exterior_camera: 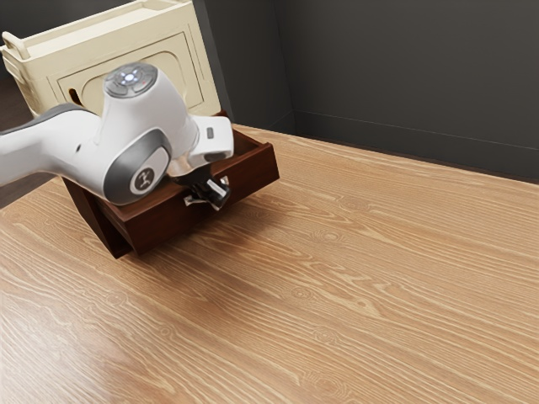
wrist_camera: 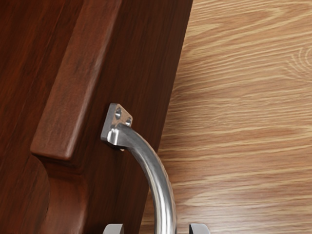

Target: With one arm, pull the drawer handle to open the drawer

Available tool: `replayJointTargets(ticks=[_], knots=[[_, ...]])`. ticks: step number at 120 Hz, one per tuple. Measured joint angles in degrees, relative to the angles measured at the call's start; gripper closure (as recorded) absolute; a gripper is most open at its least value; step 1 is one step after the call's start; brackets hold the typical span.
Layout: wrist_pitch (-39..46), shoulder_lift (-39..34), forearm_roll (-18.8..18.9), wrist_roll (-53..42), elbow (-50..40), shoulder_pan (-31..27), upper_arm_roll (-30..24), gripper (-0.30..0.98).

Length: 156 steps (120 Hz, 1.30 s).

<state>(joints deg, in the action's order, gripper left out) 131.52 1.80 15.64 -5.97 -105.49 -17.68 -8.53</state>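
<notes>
Drawer (exterior_camera: pixel 253 179) of dark reddish-brown wood stands near the far edge of the wooden table (exterior_camera: pixel 379 295), toward the exterior view's left, with its inside showing behind the front panel. How far out it has come I can't tell from where I'm standing, since the white arm (exterior_camera: pixel 59 147) covers much of the wooden unit around it. On the drawer's front sits a curved, shiny metal handle (wrist_camera: pixel 159 183), and in the wrist view one end of it meets the wood at a small plate (wrist_camera: pixel 116 122) with two screws. The black gripper (exterior_camera: pixel 216 195) is down at the front panel, right by the handle. Its two fingertips (wrist_camera: pixel 113 229) stand apart, one on each side of the metal bar; in the wrist view there is a gap on both sides, so it isn't clamped on anything. Below the front, the bare tabletop runs away from the drawer, its grain plain to see. Behind the wooden unit, past the table's far edge, rises a cream-coloured cabinet (exterior_camera: pixel 181 55) with a raised panel outline on its face and a loop at its top corner on the exterior view's left. A dark grey wall (exterior_camera: pixel 404 67) stands beyond the table's far edge.
</notes>
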Motion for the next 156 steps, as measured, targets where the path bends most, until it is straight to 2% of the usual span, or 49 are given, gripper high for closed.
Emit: replayJointTargets(ticks=[24,47,60,81,116,130,137,142,156], knots=[[0.2,-0.8,1.1,1.8,-1.0,0.9,-0.1,0.61],[0.2,-0.9,1.5,2.3,-1.0,0.3,-0.8,0.57],[0.2,-0.9,1.7,2.6,-1.0,0.7,-0.5,0.51],[0.2,-0.9,1.7,2.8,-1.0,0.9,-0.4,0.46],[0.1,-2.2,3.6,3.5,-0.6,1.2,0.0,0.38],[0.0,-2.7,5.5,3.7,1.6,1.1,-0.2,0.37],[-1.9,-2.9,5.8,4.1,5.7,0.4,-1.0,0.33],[-4.9,-3.0,4.0,5.9,10.0,0.0,-1.6,0.27],[-15.9,-4.4,-4.9,15.9,19.5,0.7,-1.2,0.16]])
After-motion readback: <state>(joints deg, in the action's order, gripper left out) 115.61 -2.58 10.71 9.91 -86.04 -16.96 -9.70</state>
